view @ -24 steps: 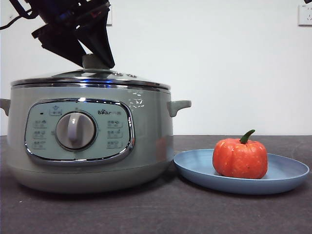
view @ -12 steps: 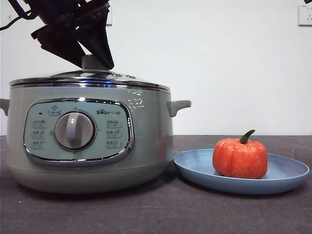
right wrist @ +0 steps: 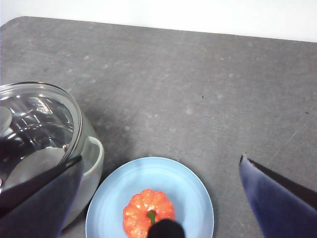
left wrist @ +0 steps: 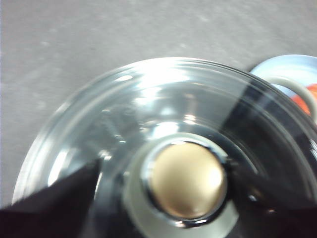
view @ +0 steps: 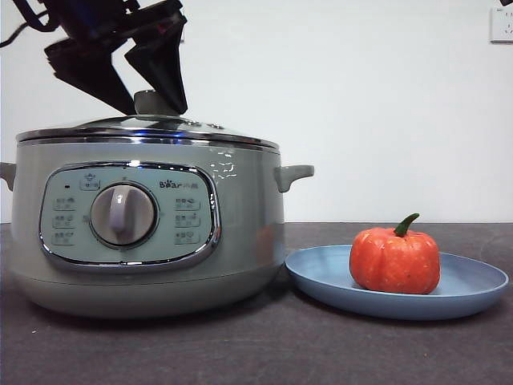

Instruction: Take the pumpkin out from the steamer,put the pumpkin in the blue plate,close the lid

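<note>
Count: one steamer [view: 148,228], one lid [view: 148,130], one pumpkin [view: 394,261], one blue plate [view: 473,289], two grippers.

The steamer stands on the dark table [view: 264,353] with its control panel and dial facing the front camera. The lid sits on its rim, level, closing the pot; the pot's contents cannot be made out through the glass.

The blue plate lies on the table just beside the steamer, on the side of its handle. It holds the pumpkin, upright with the green stem up, resting roughly in the centre. The plate carries nothing else visible.

The left gripper [view: 152,103] hangs directly over the lid. Its jaws are spread, one on each side of the knob [left wrist: 187,179]. In the blurred wrist view there looks to be a gap between each jaw and the knob, though contact cannot be ruled out.

The right gripper [right wrist: 161,173] is high above the table, over the plate and pumpkin, with its jaws spread wide and nothing between them.
</note>
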Controlling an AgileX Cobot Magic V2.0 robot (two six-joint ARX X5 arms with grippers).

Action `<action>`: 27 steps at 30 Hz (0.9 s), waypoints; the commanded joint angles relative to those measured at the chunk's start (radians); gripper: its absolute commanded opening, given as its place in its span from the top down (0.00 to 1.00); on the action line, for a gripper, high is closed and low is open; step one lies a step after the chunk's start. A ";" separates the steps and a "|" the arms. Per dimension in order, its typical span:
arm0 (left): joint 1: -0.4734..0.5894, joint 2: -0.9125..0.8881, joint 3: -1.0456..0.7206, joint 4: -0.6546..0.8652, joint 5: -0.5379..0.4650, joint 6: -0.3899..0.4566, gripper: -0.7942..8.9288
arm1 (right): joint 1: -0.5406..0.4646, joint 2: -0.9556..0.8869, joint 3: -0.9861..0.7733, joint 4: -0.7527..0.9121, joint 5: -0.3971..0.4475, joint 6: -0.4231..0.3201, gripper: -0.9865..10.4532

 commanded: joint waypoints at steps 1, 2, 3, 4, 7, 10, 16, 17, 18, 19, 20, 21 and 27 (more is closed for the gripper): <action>0.008 -0.062 0.001 0.011 -0.009 -0.016 0.44 | 0.000 0.000 -0.006 -0.003 0.003 -0.012 0.43; 0.007 -0.085 0.001 0.007 -0.009 -0.023 0.44 | 0.000 0.000 -0.006 -0.010 0.002 -0.017 0.45; 0.006 -0.107 0.001 0.001 -0.006 -0.025 0.44 | 0.000 0.000 -0.006 -0.016 0.002 -0.022 0.47; 0.005 -0.134 0.001 -0.010 -0.006 -0.030 0.44 | 0.000 0.000 -0.006 -0.025 0.002 -0.026 0.51; 0.005 -0.215 0.001 -0.055 -0.007 -0.048 0.54 | 0.000 -0.002 -0.007 -0.046 0.002 -0.031 0.65; 0.005 -0.290 0.001 -0.103 -0.011 -0.043 0.87 | 0.000 -0.010 -0.007 -0.052 0.001 -0.032 0.80; 0.005 -0.396 -0.010 -0.154 -0.069 -0.005 0.93 | 0.003 -0.082 -0.072 0.016 -0.002 -0.032 0.93; 0.005 -0.416 -0.021 -0.153 -0.069 -0.002 0.93 | 0.003 -0.105 -0.099 0.043 -0.002 -0.032 0.93; 0.005 -0.446 -0.043 -0.147 -0.069 0.003 0.93 | 0.005 -0.138 -0.141 0.084 -0.003 -0.031 0.93; 0.005 -0.472 -0.066 -0.141 -0.070 0.003 0.93 | 0.010 -0.166 -0.177 0.117 -0.003 -0.031 0.93; 0.005 -0.504 -0.095 -0.133 -0.070 0.003 0.93 | 0.015 -0.201 -0.222 0.157 -0.003 -0.031 0.93; 0.005 -0.533 -0.126 -0.121 -0.070 0.003 0.93 | 0.020 -0.231 -0.260 0.190 -0.003 -0.030 0.93; 0.005 -0.767 -0.367 -0.026 -0.090 -0.019 0.93 | 0.043 -0.404 -0.458 0.325 0.000 -0.012 0.93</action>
